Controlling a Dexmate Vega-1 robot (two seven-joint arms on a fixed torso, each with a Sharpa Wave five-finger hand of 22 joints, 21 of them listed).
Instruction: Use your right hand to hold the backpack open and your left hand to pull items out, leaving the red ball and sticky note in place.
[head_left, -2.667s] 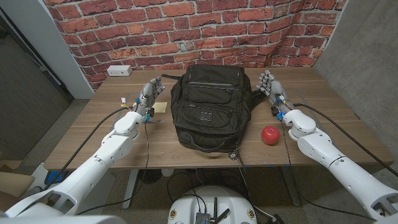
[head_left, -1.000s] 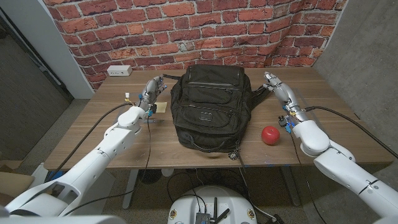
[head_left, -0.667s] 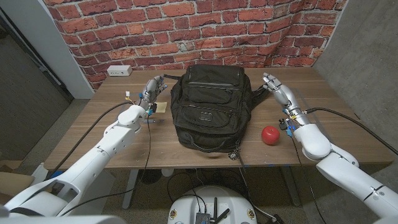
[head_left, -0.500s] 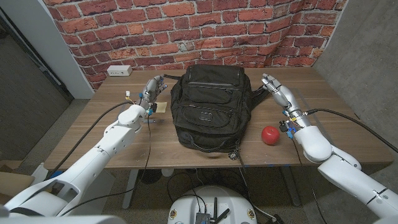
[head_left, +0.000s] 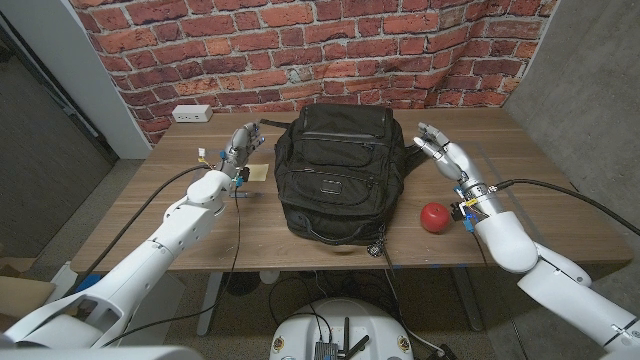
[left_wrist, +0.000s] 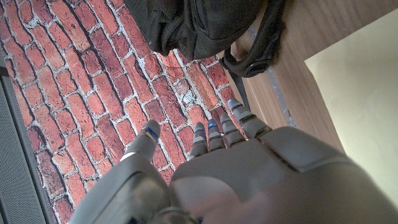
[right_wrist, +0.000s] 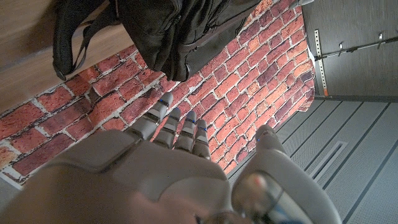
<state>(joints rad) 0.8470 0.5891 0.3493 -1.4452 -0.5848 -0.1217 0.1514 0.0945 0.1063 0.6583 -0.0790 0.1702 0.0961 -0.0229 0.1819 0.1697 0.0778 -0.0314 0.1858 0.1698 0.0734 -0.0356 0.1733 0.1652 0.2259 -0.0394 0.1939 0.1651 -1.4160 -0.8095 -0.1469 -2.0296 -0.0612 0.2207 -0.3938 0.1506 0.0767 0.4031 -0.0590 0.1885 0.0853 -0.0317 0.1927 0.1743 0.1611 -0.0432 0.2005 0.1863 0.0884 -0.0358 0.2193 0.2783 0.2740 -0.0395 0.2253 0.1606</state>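
While the black fabric backpack (head_left: 340, 170) lies zipped shut at the centre of the frame, nothing has yet been pulled out of it, so by my reading the task is at its very start.

At upper left of the frame a white power strip (head_left: 190, 113) sits on the wooden tabletop (head_left: 150, 225) near the red brick wall (head_left: 200, 50). Just right of it, the left robot hand (head_left: 240, 148) stands beside the backpack's left side, fingers apart and holding nothing; whether it touches the fabric I cannot tell. Below its fingers lies the pale yellow square sticky note (head_left: 258, 172), on the tabletop just beside the backpack, where it should stay.

Right of the backpack, the right robot hand (head_left: 440, 152) is raised near the upper right corner of the bag, fingers spread and empty, apart from the fabric. In the right wrist view its fingers (right_wrist: 168, 124) reach toward the backpack's strap loop without contact. Below that hand, at right of centre, the round red ball (head_left: 434, 216) rests on the tabletop, clear of the bag.

Still to do, as I judge it: the right robot hand must open the backpack and hold it so, and the left must take out the contents, leaving ball and note alone.
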